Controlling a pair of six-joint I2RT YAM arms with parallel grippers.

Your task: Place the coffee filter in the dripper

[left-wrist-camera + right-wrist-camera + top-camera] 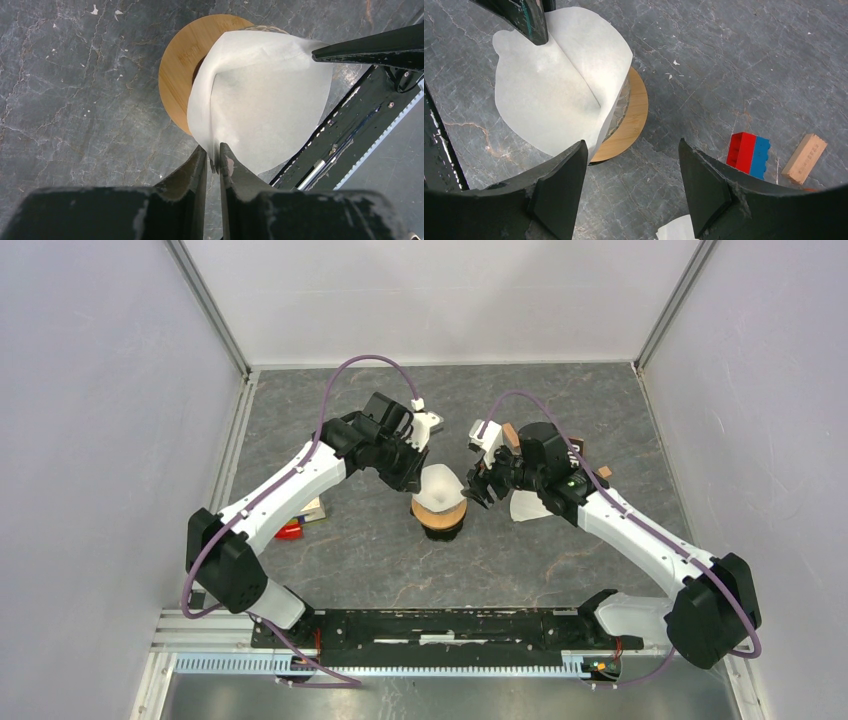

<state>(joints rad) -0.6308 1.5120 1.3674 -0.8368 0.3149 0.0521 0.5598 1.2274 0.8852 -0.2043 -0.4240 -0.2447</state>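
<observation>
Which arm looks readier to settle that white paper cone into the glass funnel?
Probably left: the left gripper is shut on the thin white paper cone filter, over the ribbed glass dripper with its wooden ring. The right gripper stands open beside it, holding nothing.

No word, number or label could be read in full in any view. The wooden collar of the dripper point(175, 76), just ahead of the left gripper point(214, 160), bore a faint engraved mark beside the edge of the coffee filter point(260, 100), too dim and blurred to make out.
</observation>
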